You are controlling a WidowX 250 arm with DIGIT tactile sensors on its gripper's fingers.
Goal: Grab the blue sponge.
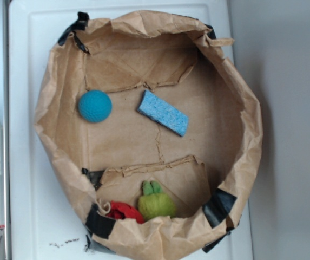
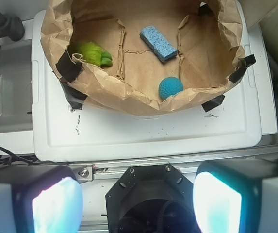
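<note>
Jaws spread wide and empty, seen only in the wrist view, with gripper [image 2: 136, 204] held high, outside the bag and well apart from everything in it. Flat light-blue rectangular sponge [image 1: 163, 112] lying diagonally on the floor of the crumpled brown paper bag [image 1: 241, 108], about mid-floor, nothing touching it. Round teal dimpled ball [image 1: 95, 105] near it, off one end, clearly apart. Fuzzy green toy [image 1: 156, 204] and red object [image 1: 125, 211] over by the near wall of the bag. White counter [image 1: 30, 162] beneath. Likely trouble: catching the tall crinkled bag rim on descent, mistaking the similar-coloured ball for the target, or closing along the sponge's length rather than across it.
</note>
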